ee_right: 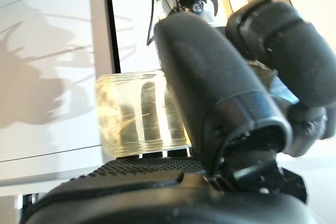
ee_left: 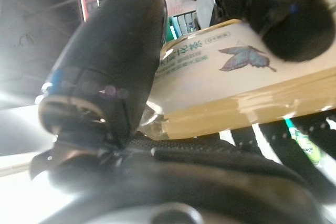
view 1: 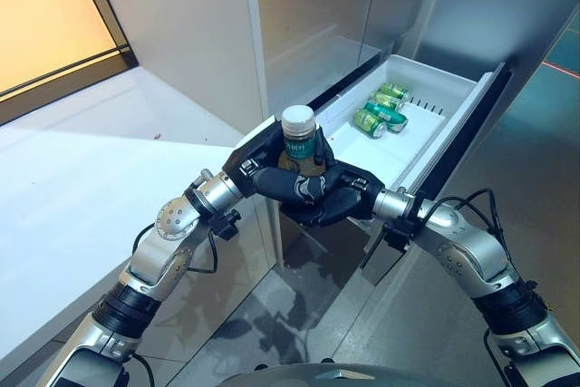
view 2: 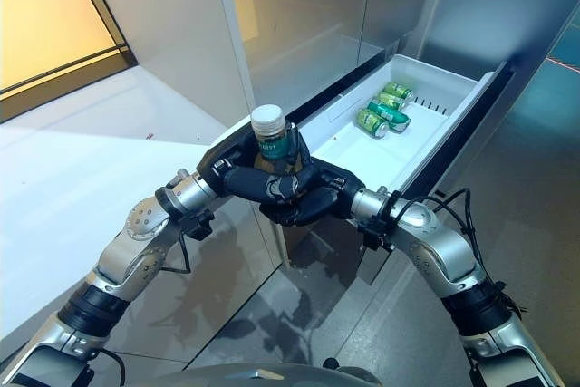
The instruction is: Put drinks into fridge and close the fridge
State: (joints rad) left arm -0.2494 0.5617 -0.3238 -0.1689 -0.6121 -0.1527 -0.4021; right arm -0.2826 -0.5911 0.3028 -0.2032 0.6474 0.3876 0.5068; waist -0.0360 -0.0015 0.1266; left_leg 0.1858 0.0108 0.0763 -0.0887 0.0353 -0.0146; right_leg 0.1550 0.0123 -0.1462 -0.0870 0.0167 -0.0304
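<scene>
A: Biggest thing in view: the tall grey-fronted fridge point(view 1: 308, 15), its steel panels rising at the back, and from its lower part a long white plastic drawer point(view 1: 426, 147) stands pulled out and wide open.

B: Left of it a pale white counter surface point(view 1: 82, 169) runs along beside the fridge. Below is a grey floor point(view 1: 299, 314).

A: Now the arms. Both come in low and meet right in front of the near end of the drawer.

B: The left hand point(view 1: 263, 168) is wrapped around a clear plastic bottle of amber drink with a white screw cap and a pale label point(view 1: 299, 138). Its own wrist camera shows thumb and fingers curled tight on the label.

A: And the right hand point(view 1: 340, 201) is closing on the same bottle from the other side, lower down. The right wrist camera shows its fingers not yet closed around the clear base point(ee_right: 139, 114).

B: So a left-handed grip, bottle upright, cap above both hands, held in the air at the near corner of the drawer, not inside it.

A: Smallest items: a few green drink cans point(view 1: 385, 108) lying on their sides, bunched together toward the far end of the drawer.
</scene>
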